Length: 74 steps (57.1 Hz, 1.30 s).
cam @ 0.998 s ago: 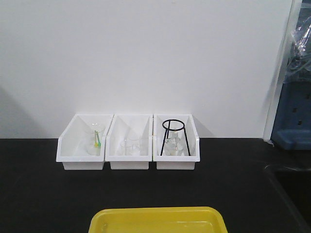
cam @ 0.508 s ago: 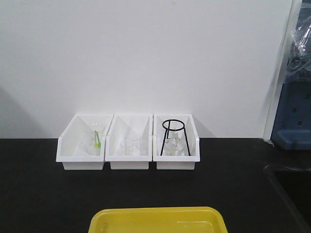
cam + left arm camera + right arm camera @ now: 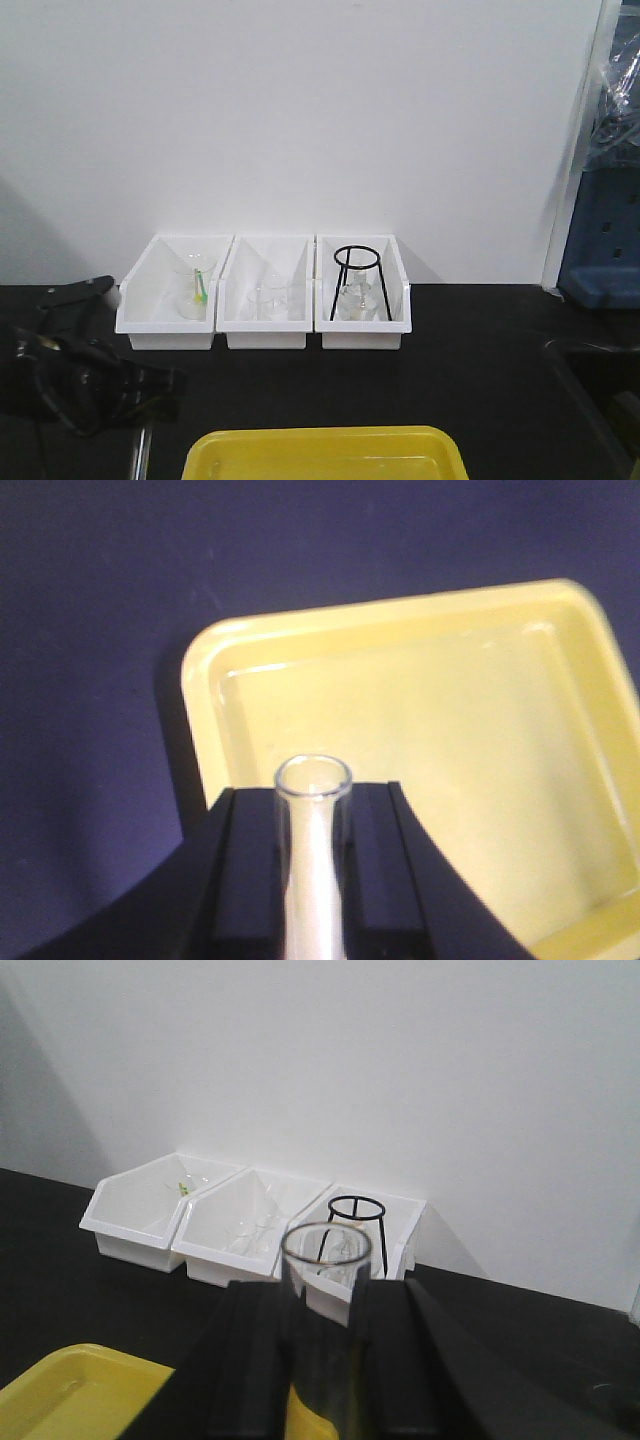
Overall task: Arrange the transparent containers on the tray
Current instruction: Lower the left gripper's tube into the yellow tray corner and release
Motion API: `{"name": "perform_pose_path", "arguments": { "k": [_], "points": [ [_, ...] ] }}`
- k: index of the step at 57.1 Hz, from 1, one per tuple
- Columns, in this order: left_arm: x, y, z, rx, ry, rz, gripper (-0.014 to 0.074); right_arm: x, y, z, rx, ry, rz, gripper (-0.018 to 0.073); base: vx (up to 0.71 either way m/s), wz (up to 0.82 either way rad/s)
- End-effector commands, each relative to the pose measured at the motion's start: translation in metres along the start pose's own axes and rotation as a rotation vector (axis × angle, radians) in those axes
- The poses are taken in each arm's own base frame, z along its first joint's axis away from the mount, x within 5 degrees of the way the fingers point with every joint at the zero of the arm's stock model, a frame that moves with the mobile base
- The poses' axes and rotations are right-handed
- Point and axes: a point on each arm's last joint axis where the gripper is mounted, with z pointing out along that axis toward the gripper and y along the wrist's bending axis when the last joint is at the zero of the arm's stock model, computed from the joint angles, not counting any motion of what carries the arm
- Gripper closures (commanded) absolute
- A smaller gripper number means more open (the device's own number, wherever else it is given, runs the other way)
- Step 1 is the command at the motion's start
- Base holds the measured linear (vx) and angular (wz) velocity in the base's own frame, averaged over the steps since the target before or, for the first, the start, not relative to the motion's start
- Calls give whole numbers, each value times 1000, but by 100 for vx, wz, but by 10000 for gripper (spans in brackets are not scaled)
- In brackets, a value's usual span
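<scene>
The front view looks across the black counter (image 3: 480, 400) to three white bins (image 3: 265, 330) at the wall (image 3: 300, 120). The left wrist view looks down, close over the yellow tray (image 3: 450, 740); the right wrist view faces the bins, and all share the tray.

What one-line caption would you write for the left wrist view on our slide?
Left gripper holding a clear test tube, its open end facing the camera.

Glossy, smooth plastic forms the yellow tray (image 3: 430, 730), clear shiny glass the slim test tube (image 3: 308, 880) and wider vessel (image 3: 325, 1360), and the black tabletop (image 3: 480, 400) looks matt.
</scene>
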Motion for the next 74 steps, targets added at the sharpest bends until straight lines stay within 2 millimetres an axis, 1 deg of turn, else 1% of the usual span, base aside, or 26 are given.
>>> {"name": "perform_pose_path", "arguments": {
  "k": [1,8,15,26,33,39,46,54,64,68,74],
  "points": [
    [-20,-11,11,47,4,-8,597,-8,-1,3,2,-11,-14,571,0,0],
    [-26,-9,44,72,61,-66,596,-7,-1,6,3,0,-14,571,0,0],
    [-24,-2,71,87,102,-132,596,-7,-1,6,4,1,-14,571,0,0],
    [-18,-5,94,71,112,-77,590,-7,-1,6,5,1,-14,571,0,0],
    [-13,-7,108,65,122,-70,554,-7,-1,6,5,1,-14,571,0,0],
    [-11,-4,116,55,135,-79,496,-7,-1,6,5,1,-14,571,0,0],
    [-11,-1,120,48,134,-84,414,-7,-1,6,5,1,-14,571,0,0],
    [-10,1,125,37,141,-148,325,-7,-1,6,5,1,-14,571,0,0],
    [-8,3,129,32,148,-167,267,-7,-1,6,5,1,-14,571,0,0],
    [-8,3,129,32,148,-167,260,-7,-1,6,5,1,-14,571,0,0],
    [-10,0,123,39,137,-162,260,-7,-1,6,5,1,-14,571,0,0]
  ]
}}
